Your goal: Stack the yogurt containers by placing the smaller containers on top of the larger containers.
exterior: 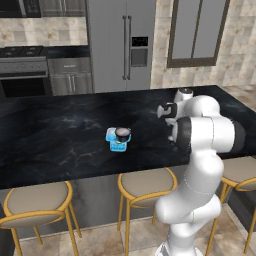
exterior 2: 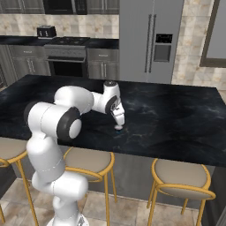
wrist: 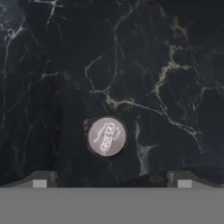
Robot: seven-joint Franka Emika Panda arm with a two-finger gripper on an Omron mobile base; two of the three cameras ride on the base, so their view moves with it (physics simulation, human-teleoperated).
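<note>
**Gripper spread above the second round cup, one cup already sitting on the blue tub**

You are looking straight down the hand view at a small round cup (wrist: 106,136) standing alone on the black marble worktop (wrist: 166,65). Its pale lid is facing the camera, and it is lying just ahead of the gripper (wrist: 112,180), close to the midline between the two fingertips (wrist: 40,180). The jaws are standing wide apart and holding nothing. The cup is round, so it is giving you no long axis to line up with; what matters is that it is sitting slightly left of centre, so a small correction and then a straight descent look like the coming move.

In the left base view, the light blue tub (exterior: 118,141) is sitting well apart from the arm, out to its left on the worktop. It is already carrying a dark round cup with a pale top (exterior: 122,133), resting on its lid. What is inside any of the containers cannot be told, as all are lidded.

In the right base view the gripper (exterior 2: 118,124) is pointing down close to the worktop.
</note>
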